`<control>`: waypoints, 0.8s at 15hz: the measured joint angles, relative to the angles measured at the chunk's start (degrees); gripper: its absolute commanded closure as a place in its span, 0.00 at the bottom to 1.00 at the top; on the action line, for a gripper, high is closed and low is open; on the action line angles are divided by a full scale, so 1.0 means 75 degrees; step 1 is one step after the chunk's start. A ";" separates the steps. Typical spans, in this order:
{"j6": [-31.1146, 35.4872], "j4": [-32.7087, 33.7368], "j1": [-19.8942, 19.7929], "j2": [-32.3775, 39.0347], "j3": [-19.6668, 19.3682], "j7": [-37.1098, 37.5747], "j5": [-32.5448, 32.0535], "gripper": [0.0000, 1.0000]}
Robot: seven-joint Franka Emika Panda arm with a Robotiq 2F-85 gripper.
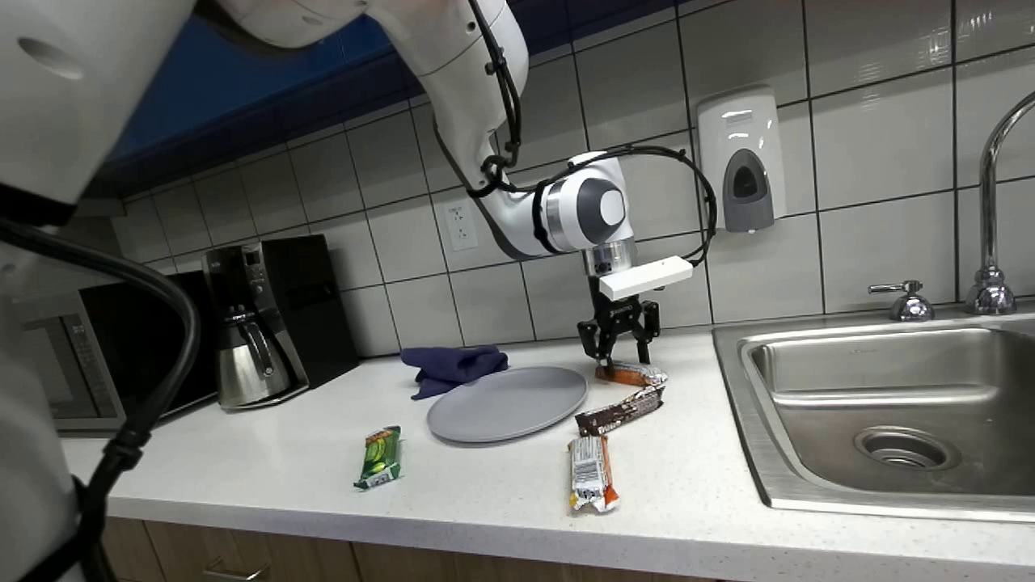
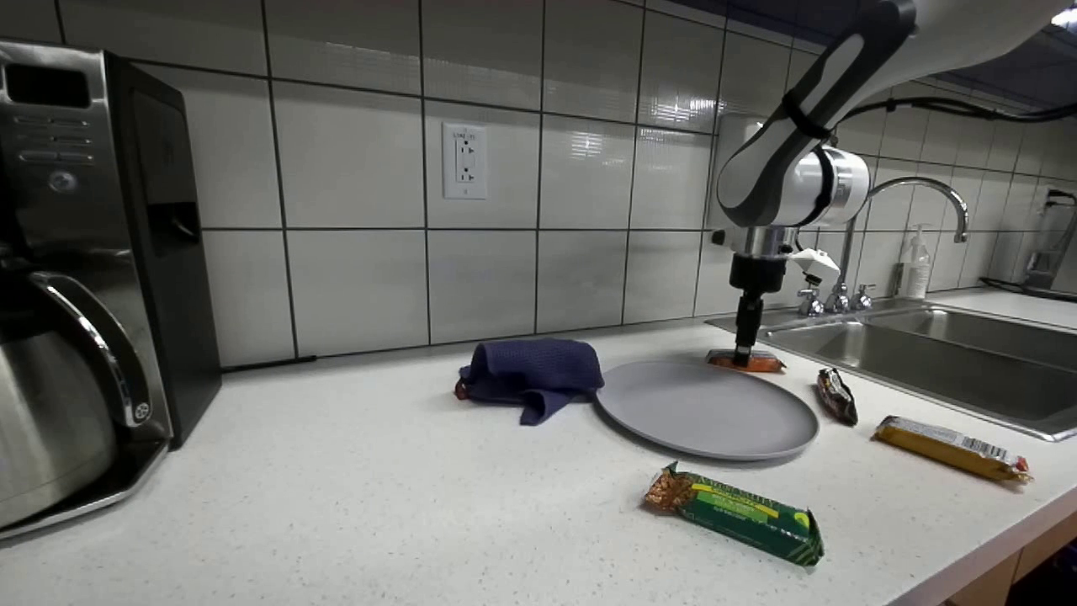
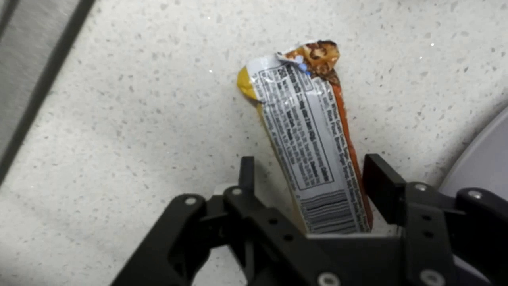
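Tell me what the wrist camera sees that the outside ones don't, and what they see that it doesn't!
Only the wrist view shows the barcode on the orange-edged bar by the gripper.
Only the exterior views show the dark blue cloth, green packet, coffee maker and tap.
All share that bar, the gripper, the grey plate and the white counter.

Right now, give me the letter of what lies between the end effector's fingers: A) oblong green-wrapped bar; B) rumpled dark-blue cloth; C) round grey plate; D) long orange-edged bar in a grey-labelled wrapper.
D, since the wrist view shows the orange-edged bar between the fingers of the end effector, with a gap beside one of them.
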 measured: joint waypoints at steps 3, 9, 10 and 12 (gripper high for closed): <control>0.0000 0.0000 0.0000 0.0005 0.0000 0.0000 -0.0024 0.81; 0.0000 0.0022 0.0000 0.0000 0.0000 0.0000 -0.0027 0.84; 0.0000 0.0022 0.0000 -0.0005 0.0000 0.0000 -0.0027 0.84; 0.0000 0.0023 0.0002 -0.0044 0.0009 0.0000 -0.0027 0.84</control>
